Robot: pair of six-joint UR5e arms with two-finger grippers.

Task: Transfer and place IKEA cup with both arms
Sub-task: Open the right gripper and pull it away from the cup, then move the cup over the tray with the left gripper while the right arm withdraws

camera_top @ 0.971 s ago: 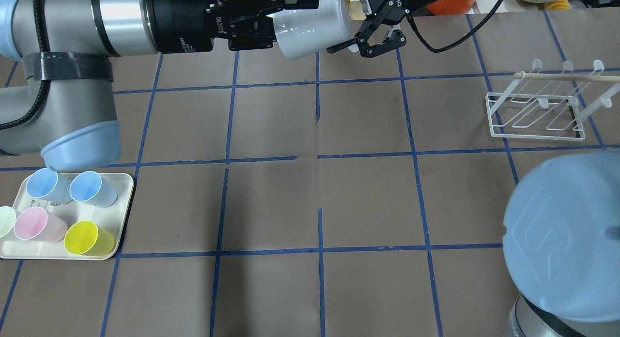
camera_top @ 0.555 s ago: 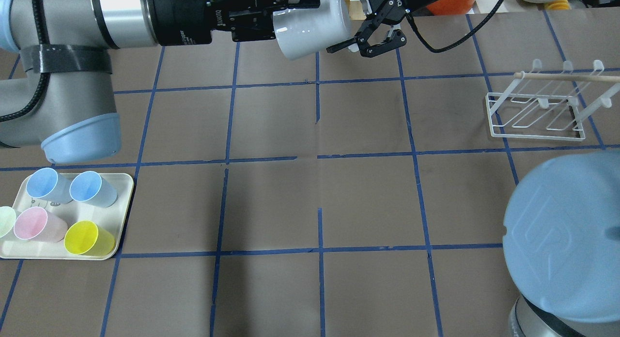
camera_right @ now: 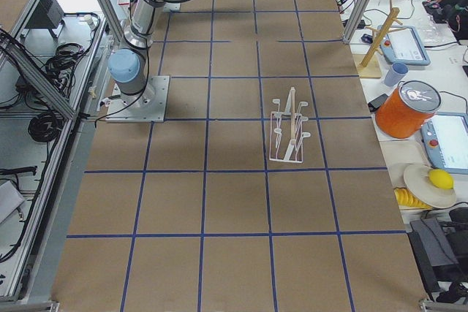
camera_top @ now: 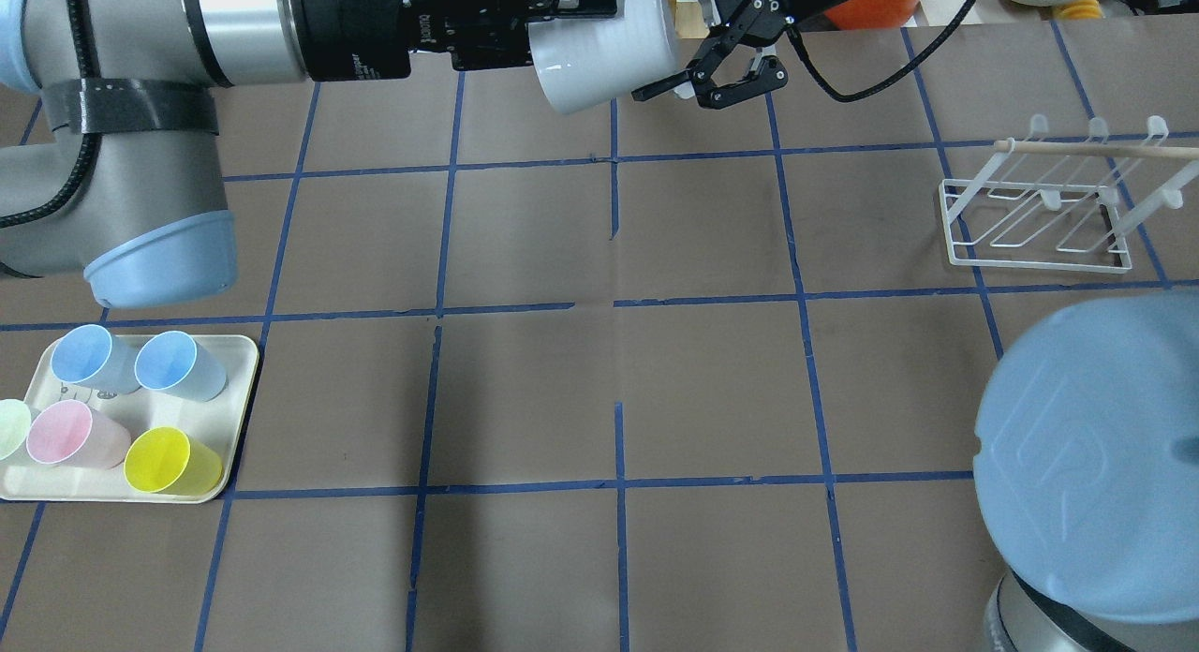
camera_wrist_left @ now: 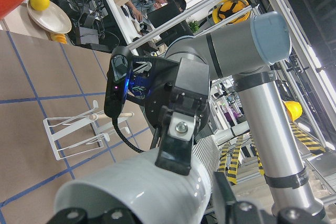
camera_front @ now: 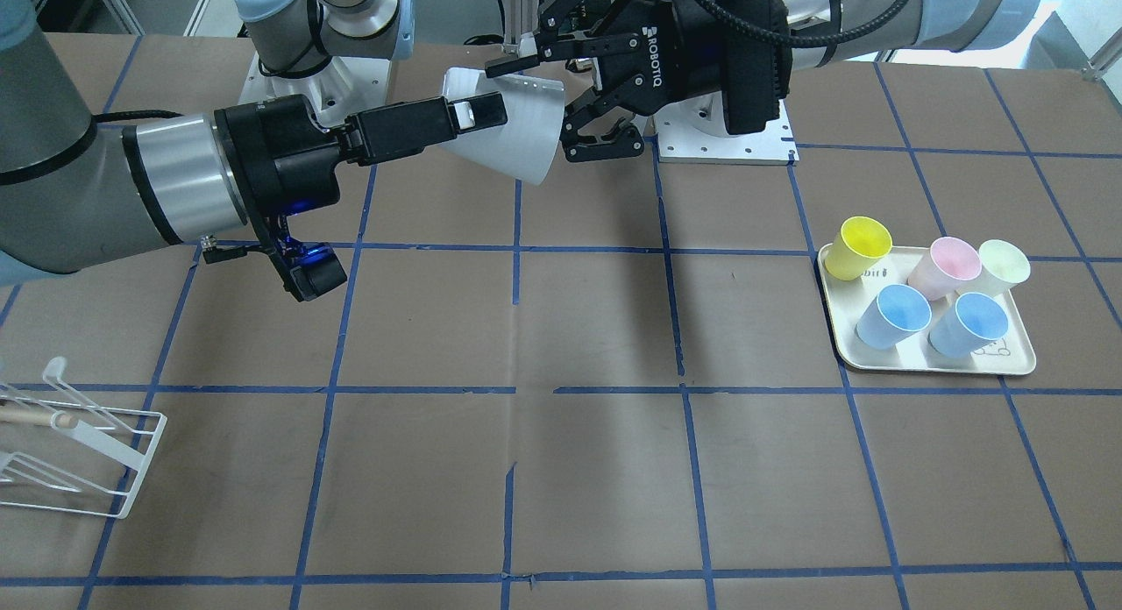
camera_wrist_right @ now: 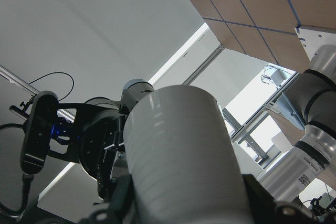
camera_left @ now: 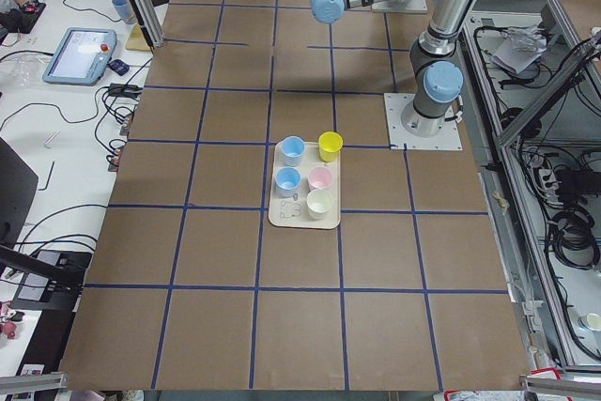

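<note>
The IKEA cup (camera_front: 517, 124), pale grey-white, lies on its side in the air over the table's far edge (camera_top: 604, 57). My left gripper (camera_front: 530, 110) comes from the tray side and is closing on the cup's wide rim end, one finger outside it and one inside. My right gripper (camera_front: 478, 110) is open, its fingers on either side of the cup's narrow base end (camera_top: 679, 99). In the left wrist view the cup (camera_wrist_left: 131, 192) fills the bottom, with a right finger (camera_wrist_left: 178, 140) on top of it. In the right wrist view the cup (camera_wrist_right: 178, 150) fills the middle.
A cream tray (camera_top: 239, 390) at the near left holds two light-blue cups (camera_top: 178, 366), a pink, a yellow and a pale green one. A white wire rack (camera_top: 1035, 212) with a wooden rod stands at the right. My right arm's blue joint cap (camera_top: 1087, 455) covers the near right corner.
My left arm has shifted a little toward the far edge, and the cup has moved slightly with it. The right gripper has stayed in place.
</note>
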